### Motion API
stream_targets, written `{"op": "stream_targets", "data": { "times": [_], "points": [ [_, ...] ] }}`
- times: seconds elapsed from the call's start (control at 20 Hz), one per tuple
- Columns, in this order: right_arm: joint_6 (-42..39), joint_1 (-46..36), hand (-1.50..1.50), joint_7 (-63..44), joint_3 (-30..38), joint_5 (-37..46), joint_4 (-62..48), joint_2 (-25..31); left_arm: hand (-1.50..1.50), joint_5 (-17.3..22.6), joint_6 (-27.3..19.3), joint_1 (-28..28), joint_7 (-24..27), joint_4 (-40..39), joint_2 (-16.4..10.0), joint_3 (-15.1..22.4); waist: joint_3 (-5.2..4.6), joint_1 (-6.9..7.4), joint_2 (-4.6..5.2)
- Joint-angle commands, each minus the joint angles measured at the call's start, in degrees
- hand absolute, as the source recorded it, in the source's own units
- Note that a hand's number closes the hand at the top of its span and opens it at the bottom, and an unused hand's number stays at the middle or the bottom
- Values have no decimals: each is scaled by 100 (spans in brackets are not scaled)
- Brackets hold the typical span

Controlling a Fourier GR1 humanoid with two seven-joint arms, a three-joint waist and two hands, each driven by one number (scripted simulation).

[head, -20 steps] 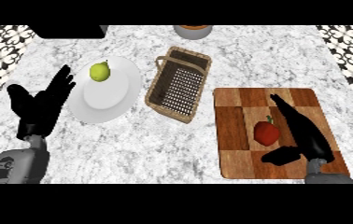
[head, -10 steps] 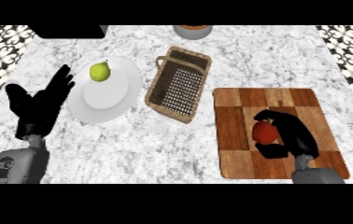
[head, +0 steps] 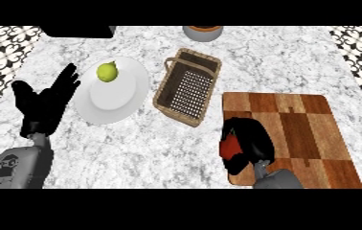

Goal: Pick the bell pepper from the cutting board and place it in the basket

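the right hand (head: 249, 139) is clenched round the red bell pepper (head: 229, 148) at the left edge of the cutting board (head: 304, 128), lower right of the frame. the basket (head: 185, 87) lies at centre, up-left of the pepper. the left hand (head: 44, 107) rests open at far left, beside the plate (head: 118, 101).

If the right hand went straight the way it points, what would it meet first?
Probably the basket, its near corner just up-left of the right hand curled round the bell pepper; height is unclear.
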State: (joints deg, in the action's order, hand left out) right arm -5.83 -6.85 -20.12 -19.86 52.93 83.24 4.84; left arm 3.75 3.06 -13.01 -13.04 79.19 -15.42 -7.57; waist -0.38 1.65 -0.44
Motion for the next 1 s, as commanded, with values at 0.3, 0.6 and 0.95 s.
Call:
{"op": "stream_targets", "data": {
  "times": [0.3, 0.6, 0.95],
  "points": [
    [691, -782, 150, -2264, -2559, -283, 383, -478, 0, -91, 78, -261, -77, -16, 137, 288, 31, 576, 21],
    [2057, -1160, 150, -3061, -3386, -814, 1020, -483, 0, -67, 77, -383, -61, -125, 232, 322, 50, 574, 41],
    [3305, -2309, 150, -3815, -3719, -312, 1591, -483, 0, -133, 100, -361, -32, -287, 185, 332, 4, 480, -60]
  ]
}}
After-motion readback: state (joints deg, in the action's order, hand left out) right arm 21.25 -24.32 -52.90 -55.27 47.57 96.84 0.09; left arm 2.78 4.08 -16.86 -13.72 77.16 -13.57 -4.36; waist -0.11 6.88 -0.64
